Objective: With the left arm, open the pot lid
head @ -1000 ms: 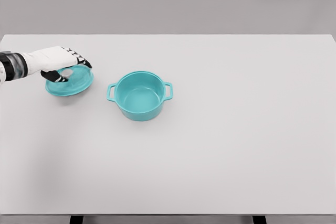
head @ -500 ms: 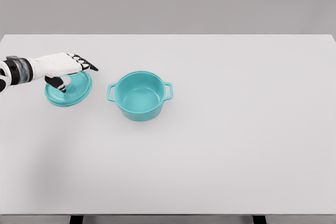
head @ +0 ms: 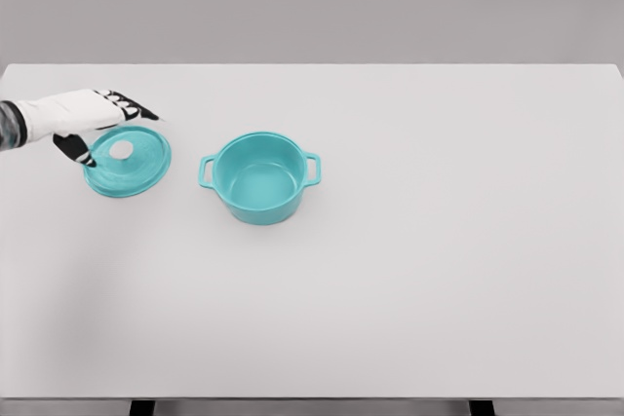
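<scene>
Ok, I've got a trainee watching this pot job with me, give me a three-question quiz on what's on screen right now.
1. True or false: the teal lid sits on the teal pot.
2. Multiple choice: where is the lid relative to the pot in the head view? A) to its left on the white table B) to its right C) inside it
3. Short answer: is the left hand gripping the lid's white knob?

Key:
1. False. The pot is open; the lid lies flat on the table, apart from it.
2. A
3. No. The knob is uncovered and the hand, fingers open, sits at the lid's upper-left edge.
</scene>
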